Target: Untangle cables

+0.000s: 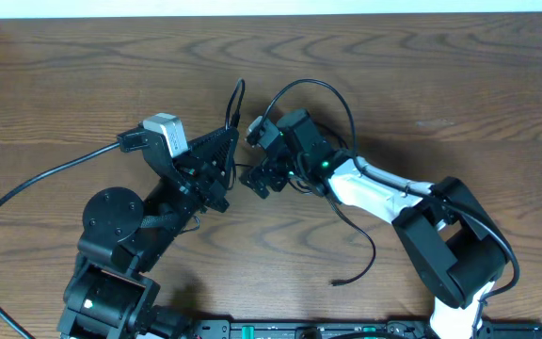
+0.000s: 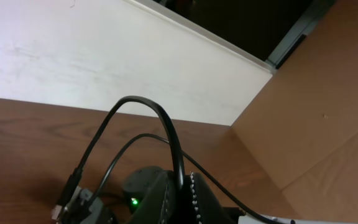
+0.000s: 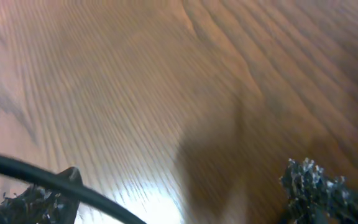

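The two grippers meet nose to nose over the middle of the table (image 1: 440, 75). The black cord (image 1: 373, 252) shows best overhead: its free tail lies on the wood beside the right arm and ends in a small plug (image 1: 337, 281), while the rest runs up under that arm toward the grippers. No white cord shows in any view. The right gripper (image 1: 257, 177) is spread wide; in its wrist view the fingers (image 3: 316, 183) sit at opposite edges of the picture with bare wood between them. A black line crosses just by the other finger. It is probably the cord, though the blur leaves that unsure, and it is not pinched. The left gripper (image 1: 222, 168) is dark and foreshortened overhead, and its wrist camera looks past its own tip, but it is shut. The cord looks light, thin and limp. It should follow a pull easily and spring back into loops, and it could slide through smooth pads. I judge the better hold is on the cord just behind the plug, where the thicker end stops slipping. The other gripper can pin the cord near the tangle so a pull opens loops rather than tightening them.
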{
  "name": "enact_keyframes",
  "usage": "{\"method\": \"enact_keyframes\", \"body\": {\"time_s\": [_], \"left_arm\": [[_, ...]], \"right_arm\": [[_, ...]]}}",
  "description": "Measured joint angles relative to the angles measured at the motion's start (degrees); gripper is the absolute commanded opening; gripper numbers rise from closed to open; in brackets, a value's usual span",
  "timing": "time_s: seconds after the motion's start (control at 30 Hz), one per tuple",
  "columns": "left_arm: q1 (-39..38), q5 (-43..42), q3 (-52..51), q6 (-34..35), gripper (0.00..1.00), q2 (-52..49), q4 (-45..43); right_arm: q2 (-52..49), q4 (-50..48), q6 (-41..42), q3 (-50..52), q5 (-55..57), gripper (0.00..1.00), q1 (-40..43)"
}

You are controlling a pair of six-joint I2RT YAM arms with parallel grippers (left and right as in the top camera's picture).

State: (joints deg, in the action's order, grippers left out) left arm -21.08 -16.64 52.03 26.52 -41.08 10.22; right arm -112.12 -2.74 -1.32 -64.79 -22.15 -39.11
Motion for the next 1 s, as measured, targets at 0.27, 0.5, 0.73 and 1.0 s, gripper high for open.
{"method": "enact_keyframes", "body": {"time_s": [0.27, 0.5, 0.73, 1.0], "left_arm": [[0.0, 0.0, 0.0, 0.0, 0.09, 0.0, 0.1], [0.0, 0.0, 0.0, 0.0, 0.09, 0.0, 0.3], [0.0, 0.9, 0.0, -0.2, 0.09, 0.0, 4.2], [0.0, 3.3, 0.0, -1.5, 0.17, 0.0, 6.7]], "right_arm": [[0.0, 0.1, 2.3, 0.0, -0.5, 0.10, -0.1], [0.0, 2.0, 3.7, 0.0, -0.5, 0.01, -0.1], [0.0, 6.9, 3.9, 0.0, -0.5, 0.01, 0.1], [0.0, 10.2, 3.9, 0.0, -0.5, 0.01, 1.5]]}}
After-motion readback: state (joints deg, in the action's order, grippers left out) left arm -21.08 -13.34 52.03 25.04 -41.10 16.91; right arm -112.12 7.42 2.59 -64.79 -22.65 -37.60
